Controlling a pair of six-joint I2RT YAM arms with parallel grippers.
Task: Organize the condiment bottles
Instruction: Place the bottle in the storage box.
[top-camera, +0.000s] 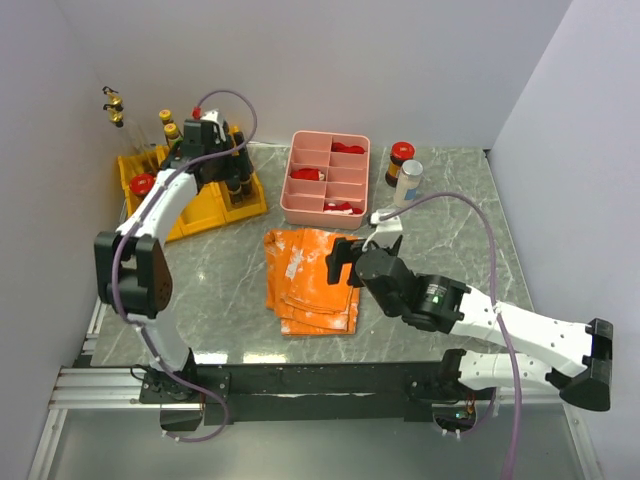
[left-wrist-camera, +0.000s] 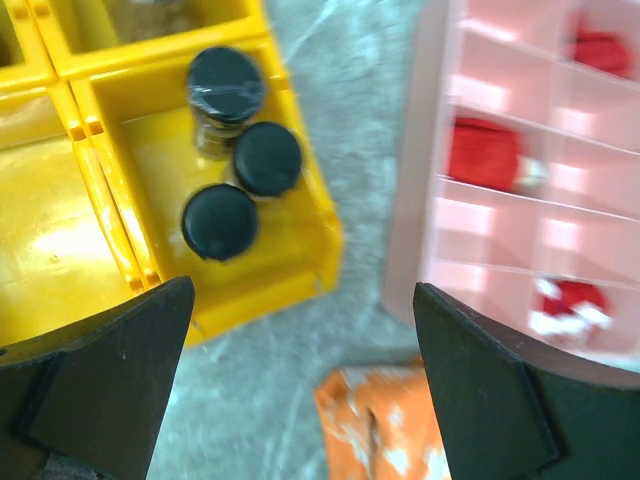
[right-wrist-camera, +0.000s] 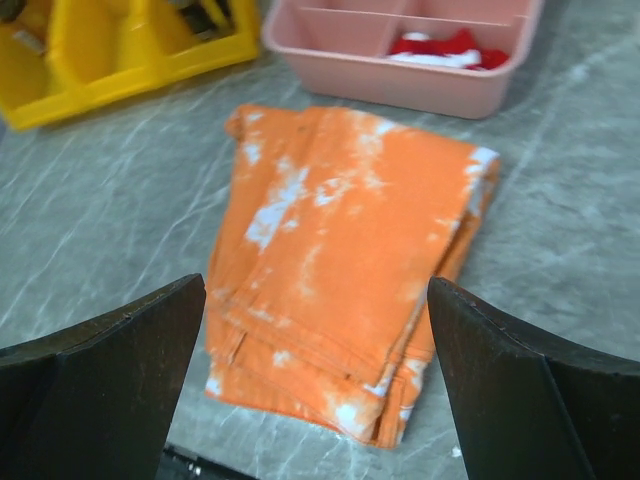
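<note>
Left gripper (left-wrist-camera: 302, 283): released, jaws spread wide with nothing between them. It hangs over the right end of the yellow bins (top-camera: 195, 212) at the far left of the table (top-camera: 455, 235). In the left wrist view we see three black-capped bottles (left-wrist-camera: 267, 158) standing upright in the right-hand compartment. They are bunched in a short row, caps touching or nearly so, and they sit just beyond the fingertips, apart from both fingers (left-wrist-camera: 110, 385). From above we note a red-capped jar (top-camera: 142, 184) in the left-hand compartment. Yellow-capped bottles (top-camera: 168, 125) stand at the far side of the bins; we cannot tell whether they are inside a compartment or behind it. Two more bottles stand on the table just right of the pink divided tray (top-camera: 327, 178), by its far corner. One is a dark jar with a red cap (top-camera: 401, 158); the other, just beside it on the near side, is a clear bottle with a pale cap (top-camera: 408, 183). The tray holds red pieces (top-camera: 345, 150) in several of its compartments. Right gripper (right-wrist-camera: 316, 282): also released, jaws wide and empty, poised over the orange folded cloth (right-wrist-camera: 350, 270). The cloth lies flat on the table on the near side of the tray. In the right wrist view neither finger appears to touch the cloth.
</note>
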